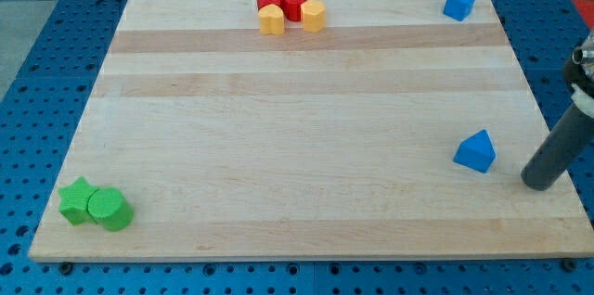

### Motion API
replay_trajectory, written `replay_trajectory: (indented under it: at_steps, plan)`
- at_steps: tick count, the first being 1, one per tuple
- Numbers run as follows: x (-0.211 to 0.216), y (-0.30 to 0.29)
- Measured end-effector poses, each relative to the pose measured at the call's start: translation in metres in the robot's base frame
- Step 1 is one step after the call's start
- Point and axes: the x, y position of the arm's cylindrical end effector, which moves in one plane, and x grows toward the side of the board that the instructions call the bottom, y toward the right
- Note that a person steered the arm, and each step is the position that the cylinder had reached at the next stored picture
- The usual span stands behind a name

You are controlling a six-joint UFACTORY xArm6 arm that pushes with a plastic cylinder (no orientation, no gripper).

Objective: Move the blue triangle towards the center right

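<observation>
The blue triangle point(475, 151) lies on the wooden board point(297, 128) at the view's right, a little below mid-height. My tip point(535, 184) rests on the board to the right of the triangle and slightly lower, apart from it by a small gap. The dark rod rises from the tip toward the view's upper right edge.
A second blue block point(458, 3) sits at the top right corner. Two red blocks point(282, 3) and two yellow blocks point(292, 18) cluster at the top centre. A green star point(77, 200) and a green cylinder point(109, 209) touch at the bottom left.
</observation>
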Motion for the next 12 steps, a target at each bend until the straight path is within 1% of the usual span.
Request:
replay_trajectory:
  at_steps: [1, 2, 3, 4, 5, 6, 7, 9, 10, 11, 12]
  plan:
    - [-0.020, -0.023]
    - [-0.064, -0.044]
    - [-0.089, -0.051]
    - [-0.070, -0.027]
    - [-0.038, 0.006]
    - [0.003, 0.006]
    - [-0.001, -0.029]
    - [-0.107, -0.031]
    - [-0.087, -0.019]
    - [-0.039, 0.008]
    - [0.003, 0.001]
